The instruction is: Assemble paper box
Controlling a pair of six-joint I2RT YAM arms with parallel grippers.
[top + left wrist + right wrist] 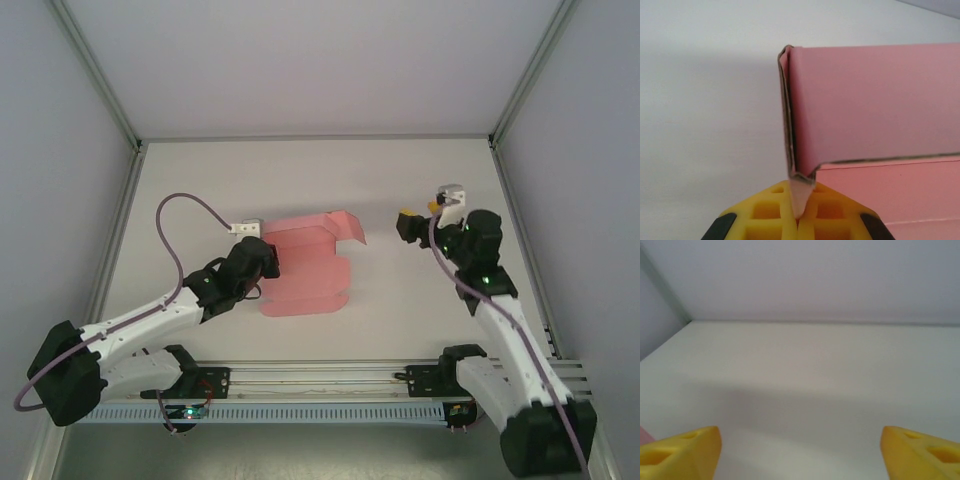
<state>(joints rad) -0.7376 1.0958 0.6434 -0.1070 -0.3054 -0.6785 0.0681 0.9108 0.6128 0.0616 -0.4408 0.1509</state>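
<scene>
The pink paper box lies partly folded in the middle of the table, its far panel raised and its near flaps flat. My left gripper is at the box's left edge, shut on a folded corner of the card. In the left wrist view the yellow fingers pinch that corner of the paper box, where an upright wall meets the flat panel. My right gripper hovers to the right of the box, apart from it. It is open, with only bare table between its yellow fingers.
White walls with aluminium posts enclose the table on three sides. A metal rail carrying both arm bases runs along the near edge. Bare table stretches behind the box.
</scene>
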